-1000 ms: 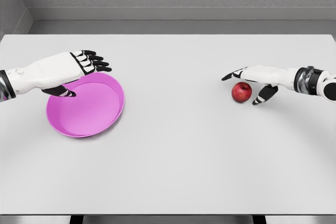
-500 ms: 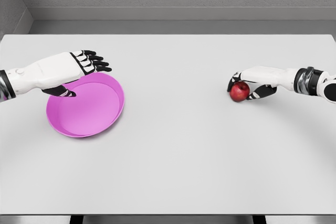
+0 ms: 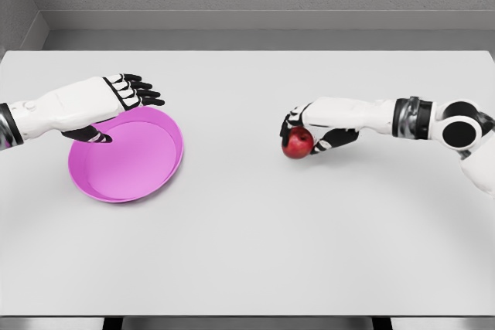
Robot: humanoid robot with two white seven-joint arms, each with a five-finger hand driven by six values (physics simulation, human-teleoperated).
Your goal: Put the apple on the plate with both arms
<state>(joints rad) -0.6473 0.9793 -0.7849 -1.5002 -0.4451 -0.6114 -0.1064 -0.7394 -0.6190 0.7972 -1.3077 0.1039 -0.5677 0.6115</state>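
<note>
A wide, pale grey worktop fills most of the frame, its far edge running straight across the upper part below a grey wall and its near edge showing along the bottom. One thing clearly lies directly on it: a shallow pink plate with a raised rim, in the left half of the frame, a little above mid-height. The surface is plain and matt, with soft shadows.

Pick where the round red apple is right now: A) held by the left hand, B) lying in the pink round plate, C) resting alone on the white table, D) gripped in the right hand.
D: the right hand has its fingers wrapped around the round red apple, well clear of the pink round plate.
</note>
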